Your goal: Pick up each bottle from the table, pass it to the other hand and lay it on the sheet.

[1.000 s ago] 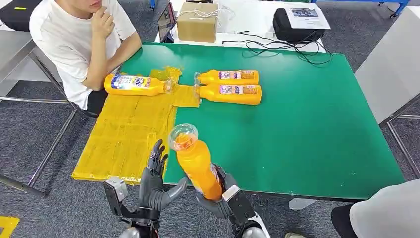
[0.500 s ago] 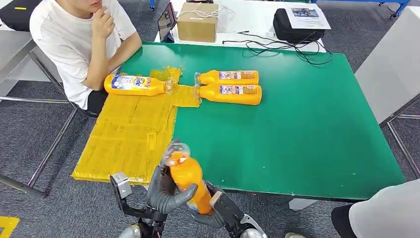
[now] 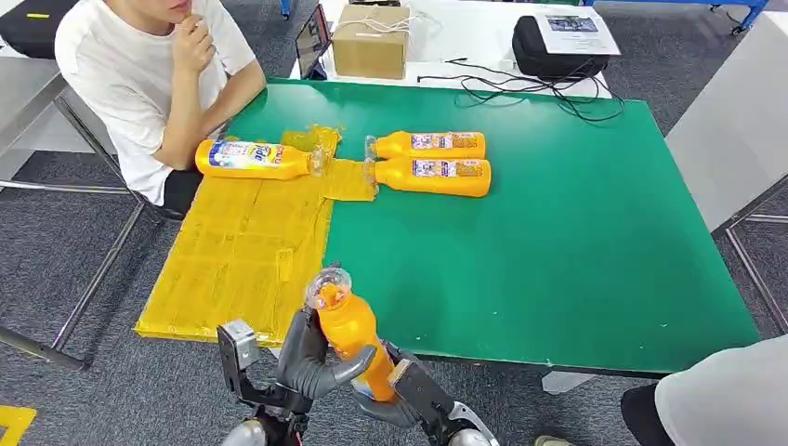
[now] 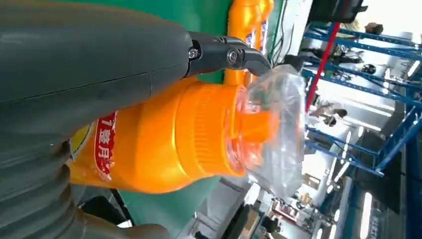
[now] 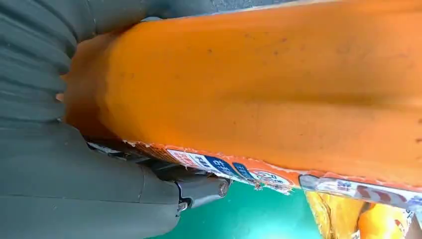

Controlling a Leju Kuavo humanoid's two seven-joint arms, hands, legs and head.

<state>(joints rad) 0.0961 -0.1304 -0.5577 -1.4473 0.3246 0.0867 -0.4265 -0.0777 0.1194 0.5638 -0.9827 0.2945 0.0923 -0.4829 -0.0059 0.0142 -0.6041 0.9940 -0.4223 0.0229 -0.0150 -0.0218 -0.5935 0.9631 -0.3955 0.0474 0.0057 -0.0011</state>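
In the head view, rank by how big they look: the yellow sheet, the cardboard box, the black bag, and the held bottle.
1. Yellow sheet, by far the largest.
2. Black bag.
3. Held bottle and cardboard box: about alike; the bottle is nearer the camera and partly covered by both hands, so unranked.

In the head view the held bottle (image 3: 351, 327) hides a small part of the right robot hand (image 3: 395, 388), and the left robot hand (image 3: 307, 358) covers part of the bottle's side. Its label is cut off by the thumb in the left wrist view and is too partial to read. The seated person (image 3: 139, 84) is cut off by the top edge.
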